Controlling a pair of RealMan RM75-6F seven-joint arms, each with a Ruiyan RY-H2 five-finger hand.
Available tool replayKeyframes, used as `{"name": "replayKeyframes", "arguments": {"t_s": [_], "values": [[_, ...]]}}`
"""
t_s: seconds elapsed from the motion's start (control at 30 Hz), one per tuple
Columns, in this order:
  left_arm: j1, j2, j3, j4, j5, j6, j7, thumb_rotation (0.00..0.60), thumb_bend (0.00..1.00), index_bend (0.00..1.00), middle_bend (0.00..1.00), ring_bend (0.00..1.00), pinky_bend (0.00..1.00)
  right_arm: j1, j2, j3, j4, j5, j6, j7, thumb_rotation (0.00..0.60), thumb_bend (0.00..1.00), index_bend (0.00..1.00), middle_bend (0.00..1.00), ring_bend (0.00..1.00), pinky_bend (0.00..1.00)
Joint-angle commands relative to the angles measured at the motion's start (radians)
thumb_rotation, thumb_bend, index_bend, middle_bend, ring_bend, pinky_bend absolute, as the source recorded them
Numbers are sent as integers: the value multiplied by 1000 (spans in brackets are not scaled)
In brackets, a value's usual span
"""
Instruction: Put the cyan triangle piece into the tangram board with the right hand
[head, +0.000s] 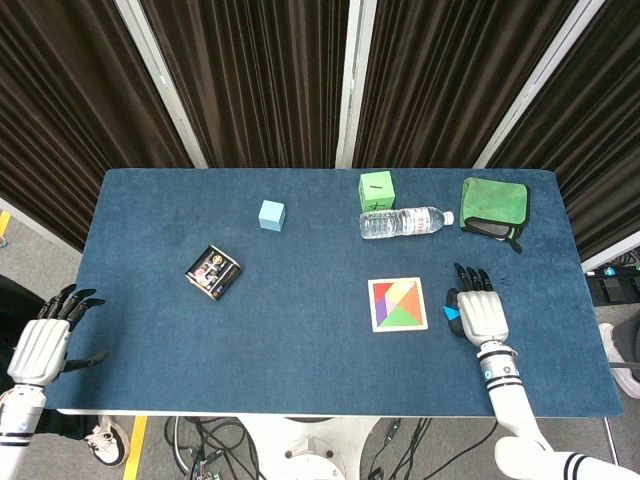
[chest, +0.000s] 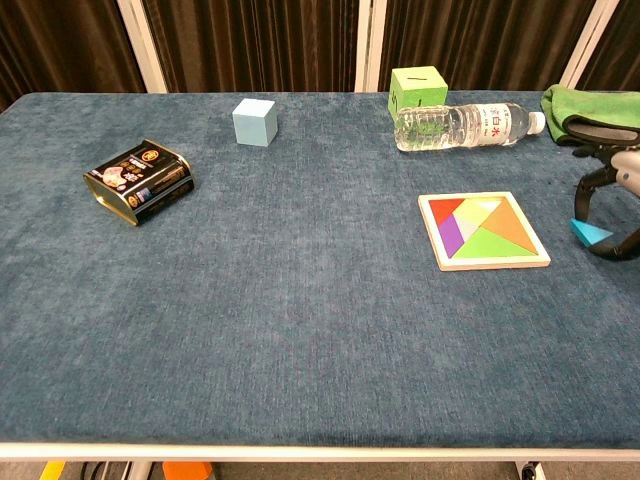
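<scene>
The cyan triangle piece (chest: 590, 233) is tilted up off the blue cloth just right of the tangram board (chest: 492, 264), pinched between the dark fingers (chest: 582, 198) and thumb of my right hand (head: 480, 315). In the head view only a sliver of the cyan triangle piece (head: 451, 314) shows at the hand's left edge, beside the tangram board (head: 398, 328). The board holds several coloured pieces. My left hand (head: 40, 345) hangs off the table's left edge, its fingers apart and holding nothing.
A water bottle (head: 405, 222) lies behind the board, with a green cube (head: 377, 190) beside it. A green cloth (head: 494, 205) sits at the back right. A light blue cube (head: 271, 215) and a black tin (head: 213, 272) are on the left half.
</scene>
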Motion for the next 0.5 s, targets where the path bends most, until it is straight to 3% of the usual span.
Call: {"name": "replayKeyframes", "arguments": {"t_s": [0.03,0.5], "values": [[0,0,0,0,0,-1,0,600,73,255,155,38,149,20,18,15,-9,1,-19,0,600,196,525,0,0,0],[-3,5,-4,-7,-11,-11,13,600,73,255,155,38,149,208,72,62,91,-45,-276,100,600,198,531,0,0,0]]}}
